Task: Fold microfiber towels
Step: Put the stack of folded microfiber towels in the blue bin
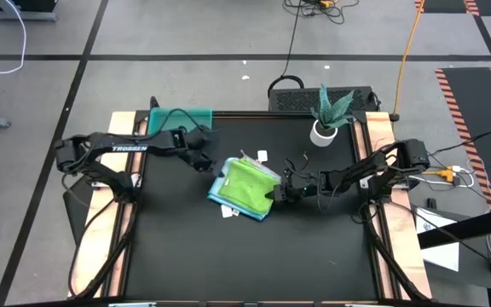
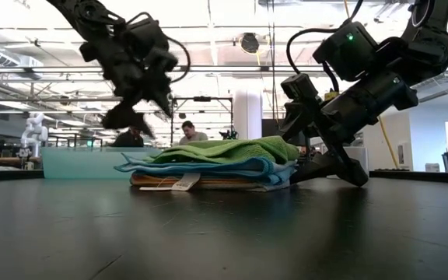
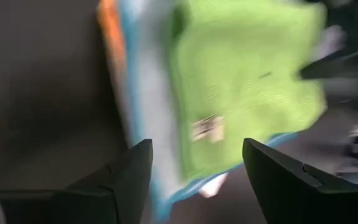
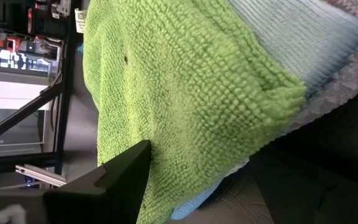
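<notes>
- I see the microfiber towels stacked in one pile mid-table, green towel (image 1: 247,184) on top, folded, slightly rumpled.
- Under it, from the low view: bright blue towel (image 2: 208,166), then a pale blue towel (image 4: 303,43), a yellow-orange towel (image 2: 158,180) near the bottom. A grey-white edge shows in my right wrist view; can't separate it cleanly.
- White tag (image 2: 183,183) hangs off the front of the pile, touching the table (image 1: 228,256).
- Left gripper (image 1: 205,161) is released, fingers spread, nothing between them. It hovers above the table just beside the pile's left edge, clear of the cloth.
- Right gripper (image 1: 281,193) is down low at the pile's right edge, fingers apart. The green towel's corner sits between them in the wrist view; I can't tell whether they pinch it.
- Teal tray (image 1: 181,117) sits at the table's back left, behind the left arm.
- Potted plant (image 1: 326,115) at the back right, well apart from the pile.
- Person visible in the room behind the table in the low view.
</notes>
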